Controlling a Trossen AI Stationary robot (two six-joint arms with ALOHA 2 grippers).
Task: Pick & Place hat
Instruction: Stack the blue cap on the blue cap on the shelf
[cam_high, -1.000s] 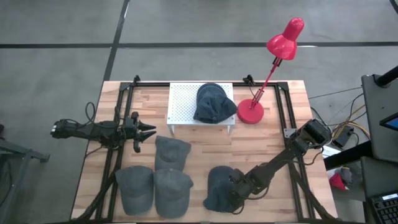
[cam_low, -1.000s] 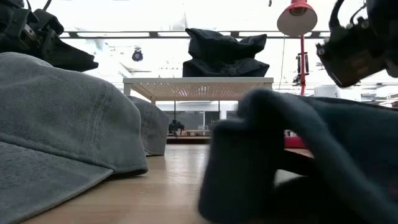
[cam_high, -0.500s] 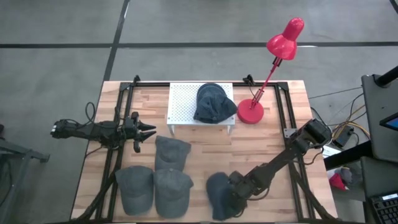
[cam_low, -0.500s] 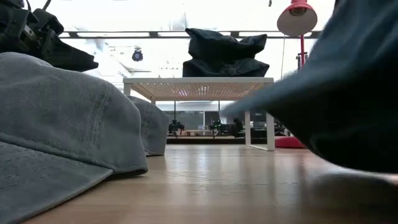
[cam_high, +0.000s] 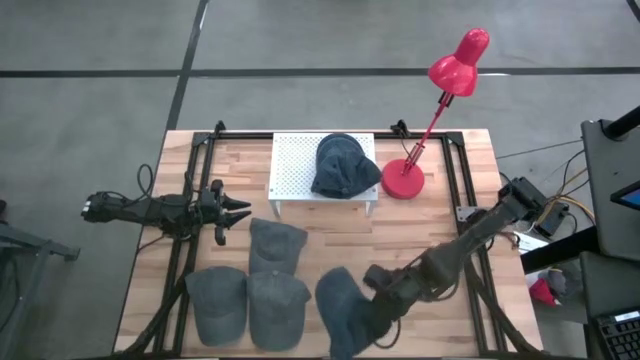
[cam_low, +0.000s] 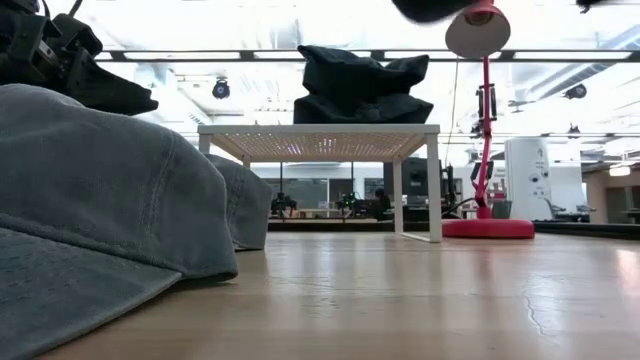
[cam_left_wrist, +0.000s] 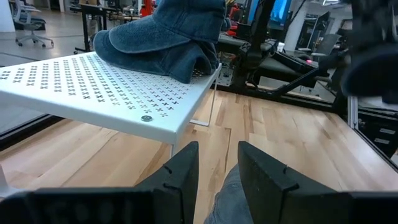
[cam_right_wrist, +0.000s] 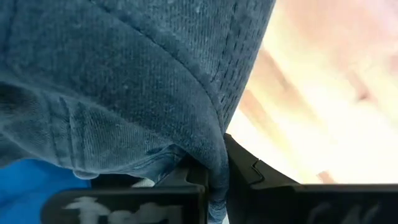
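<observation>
A dark blue hat (cam_high: 338, 300) hangs over the table's near middle, with my right gripper (cam_high: 368, 308) shut on it. In the low view only its lowest bit (cam_low: 430, 8) shows at the top edge. Another dark blue hat (cam_high: 345, 165) rests on a white perforated stand (cam_high: 300, 160) at the far middle. Three grey hats (cam_high: 275, 242) (cam_high: 218, 300) (cam_high: 277, 305) lie on the table at the near left. My left gripper (cam_high: 240, 210) waits open, level, by the left edge, its fingers (cam_left_wrist: 180, 177) pointing at the stand. My right gripper pinches a bunched fold of the dark blue hat's cloth (cam_right_wrist: 214, 158) between its two fingers (cam_right_wrist: 242, 171); how many layers it has, I cannot tell. It comes at the hat from the table's right side. The hat is lifted clear of the table and hangs slack.
A red desk lamp (cam_high: 405, 180) stands at the far right beside the stand, its head (cam_high: 460, 60) reaching beyond the table's far edge. Black rails (cam_high: 190, 200) run along the table's left and right sides. Bare wood (cam_high: 420, 240) lies between the stand and my right arm.
My right gripper has risen with the dark blue hat and drifted a little toward the table's left edge. The hat lay on the table a second ago and now hangs clear of it, almost out of the low view's top.
</observation>
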